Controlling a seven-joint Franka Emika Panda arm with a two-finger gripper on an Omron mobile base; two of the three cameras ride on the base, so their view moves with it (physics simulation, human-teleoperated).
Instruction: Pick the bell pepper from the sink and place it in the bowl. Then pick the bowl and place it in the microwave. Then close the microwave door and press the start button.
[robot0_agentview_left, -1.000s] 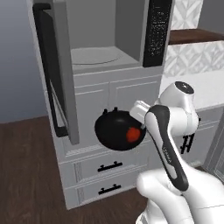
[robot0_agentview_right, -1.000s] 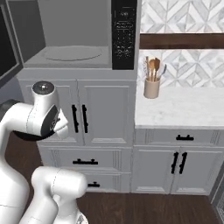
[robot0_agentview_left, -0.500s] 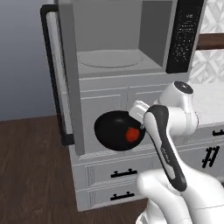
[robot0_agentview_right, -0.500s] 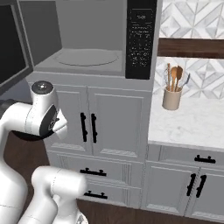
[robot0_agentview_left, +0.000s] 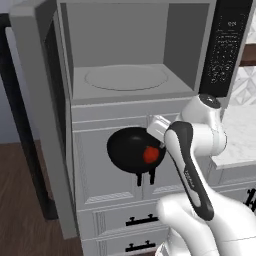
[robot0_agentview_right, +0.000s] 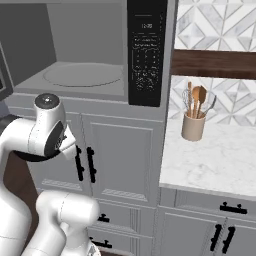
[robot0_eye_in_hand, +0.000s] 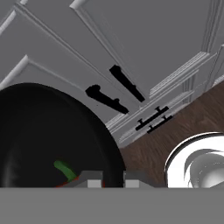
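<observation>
Red bell pepper (robot0_agentview_left: 149, 154) is already sitting inside the black bowl (robot0_agentview_left: 131, 150), so step one reads as done; bowl is off any counter, carried in the air in front of the grey cabinet doors (robot0_agentview_left: 112, 175), below the microwave (robot0_agentview_left: 135, 55) opening. End effector (robot0_eye_in_hand: 113, 180) is pressed together on the bowl's rim, fingers pinching the wall on the side nearest the arm. Microwave door (robot0_agentview_left: 37, 115) stands swung wide at the left, cavity bare, turntable (robot0_agentview_left: 126, 77) clear, so the path in looks free. Left to do, as I judge it: lift the bowl to cavity height, slide it onto the turntable, let go, swing the door shut, hit start on the black control panel (robot0_agentview_right: 146, 50). Orientation: bowl is round, so no real long axis; in the left base view its mouth appears tipped partly toward the camera rather than straight up, pepper lodged low on the gripped side. Pepper's green stem (robot0_eye_in_hand: 65, 169) points up and away from the fingers in the hand view. Tilt looks like a spill risk if it grows; I'd level it before going in.
</observation>
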